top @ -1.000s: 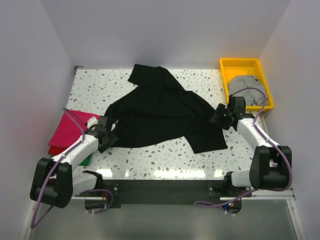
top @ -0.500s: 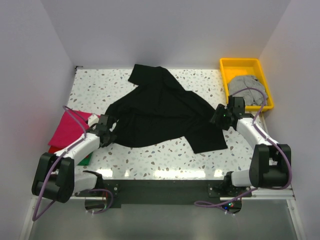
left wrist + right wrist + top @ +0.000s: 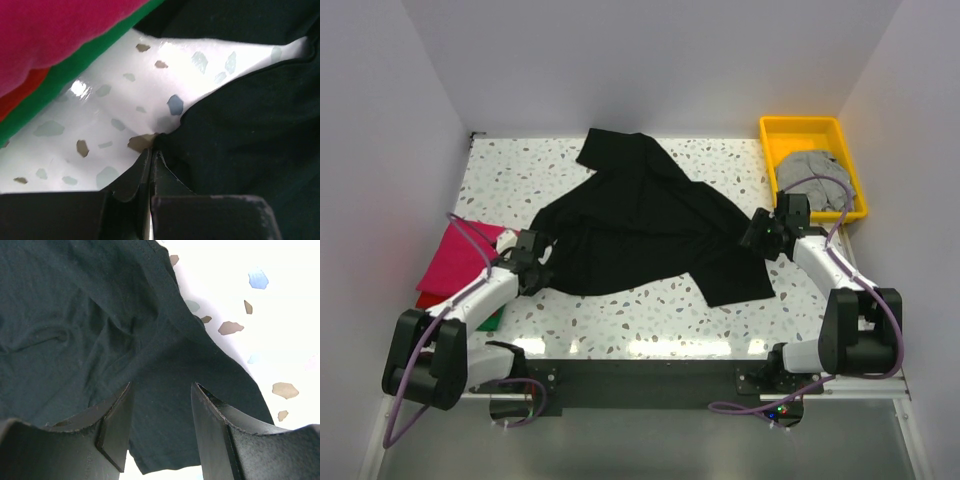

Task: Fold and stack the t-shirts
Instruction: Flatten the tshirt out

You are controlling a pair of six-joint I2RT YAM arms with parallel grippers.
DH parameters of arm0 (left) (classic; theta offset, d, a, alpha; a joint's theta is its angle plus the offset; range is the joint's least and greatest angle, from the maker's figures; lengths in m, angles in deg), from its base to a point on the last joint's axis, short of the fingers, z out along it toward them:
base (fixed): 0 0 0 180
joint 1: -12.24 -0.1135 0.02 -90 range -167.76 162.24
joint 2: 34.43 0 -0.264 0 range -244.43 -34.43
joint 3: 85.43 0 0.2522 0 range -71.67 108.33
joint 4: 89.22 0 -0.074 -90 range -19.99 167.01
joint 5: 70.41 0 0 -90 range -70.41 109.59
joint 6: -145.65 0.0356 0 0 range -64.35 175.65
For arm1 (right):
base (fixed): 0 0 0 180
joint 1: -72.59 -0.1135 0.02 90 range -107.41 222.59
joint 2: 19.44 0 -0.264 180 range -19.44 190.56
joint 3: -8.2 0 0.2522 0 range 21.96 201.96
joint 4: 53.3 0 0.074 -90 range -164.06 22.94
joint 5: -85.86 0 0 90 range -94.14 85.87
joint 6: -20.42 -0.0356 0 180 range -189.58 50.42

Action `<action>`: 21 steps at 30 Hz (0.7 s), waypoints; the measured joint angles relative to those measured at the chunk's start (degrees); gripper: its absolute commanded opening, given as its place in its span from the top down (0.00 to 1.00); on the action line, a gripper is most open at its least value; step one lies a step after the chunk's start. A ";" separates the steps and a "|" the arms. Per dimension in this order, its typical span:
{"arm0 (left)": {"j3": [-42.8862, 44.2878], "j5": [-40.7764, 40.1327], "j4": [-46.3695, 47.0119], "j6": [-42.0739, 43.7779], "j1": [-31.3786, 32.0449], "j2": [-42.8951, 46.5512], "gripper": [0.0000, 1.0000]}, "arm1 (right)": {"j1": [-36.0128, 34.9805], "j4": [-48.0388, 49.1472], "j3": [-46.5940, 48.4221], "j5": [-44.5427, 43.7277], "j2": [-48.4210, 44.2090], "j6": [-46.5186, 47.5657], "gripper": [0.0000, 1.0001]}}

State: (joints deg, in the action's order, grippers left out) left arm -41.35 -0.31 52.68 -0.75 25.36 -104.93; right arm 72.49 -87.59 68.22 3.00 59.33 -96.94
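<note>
Since a second ago the left gripper [image 3: 151,150] sits closer to the black t-shirt [image 3: 640,220] and now pinches its near-left hem, jaws pressed together. Soft, matte and rumpled, that shirt sprawls across the speckled table [image 3: 650,315], lying rightward from this pinch. Across it, the right gripper [image 3: 161,390], jaws spread, hovers over the opposite edge.

The black t-shirt [image 3: 640,225] is covering the table's [image 3: 650,318] middle, leaving the near strip bare; yellow tray [image 3: 800,122] and folded t-shirt stack [image 3: 460,262] are crowding the right and left edges.
</note>
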 measured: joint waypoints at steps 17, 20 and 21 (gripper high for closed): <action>5.27 0.66 -8.44 0.85 0.00 9.20 1.00 | 0.00 -0.85 3.41 -6.60 5.20 0.44 0.42; 5.68 0.63 -9.18 1.57 0.00 10.36 1.00 | 0.00 -0.63 5.25 -7.82 5.22 0.55 0.42; 5.81 0.63 -9.55 1.77 0.00 10.78 1.00 | 0.00 -0.44 5.66 -7.93 5.25 0.57 0.42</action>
State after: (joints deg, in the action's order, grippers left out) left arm -35.53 0.32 43.13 1.02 25.36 -94.16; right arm 72.49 -88.03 73.88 -4.93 64.57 -96.37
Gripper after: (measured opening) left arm 0.015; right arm 0.581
